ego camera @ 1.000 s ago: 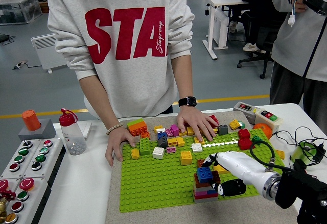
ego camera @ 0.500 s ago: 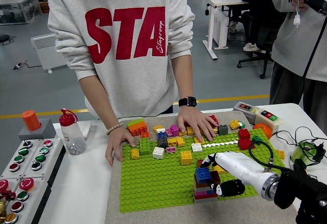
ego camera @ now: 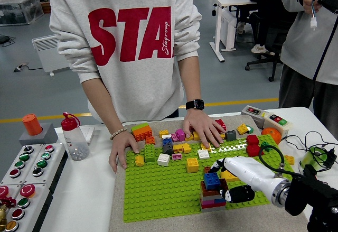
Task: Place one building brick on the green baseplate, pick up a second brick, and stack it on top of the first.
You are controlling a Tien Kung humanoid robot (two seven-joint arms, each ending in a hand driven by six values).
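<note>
The robot's right hand (ego camera: 228, 182), white-shelled with black fingers, is seen reaching in from the lower right over the green studded baseplate (ego camera: 158, 189). Its fingers are closed around the blue building brick (ego camera: 212, 180), which sits on top of a short stack of dark red, grey and purple bricks (ego camera: 212, 197) standing on the baseplate's near right part. A black thumb is seen just right of the stack's base. The left hand is not seen.

The baseplate is laid on a tan mat (ego camera: 117, 211) on the white table (ego camera: 79, 189). A jumble of loose coloured bricks (ego camera: 169, 145) is spread along the baseplate's far edge, with a single yellow brick (ego camera: 192, 163) set apart nearer the stack.

At the far side a person in a grey sweatshirt is stood, one hand (ego camera: 122, 148) pressed on the baseplate's far left corner, the other hand (ego camera: 203, 127), with a black wristwatch, laid among the loose bricks.

A clear bottle with a red cap (ego camera: 74, 137) is stood at the left, beside a grey button panel (ego camera: 26, 171).
</note>
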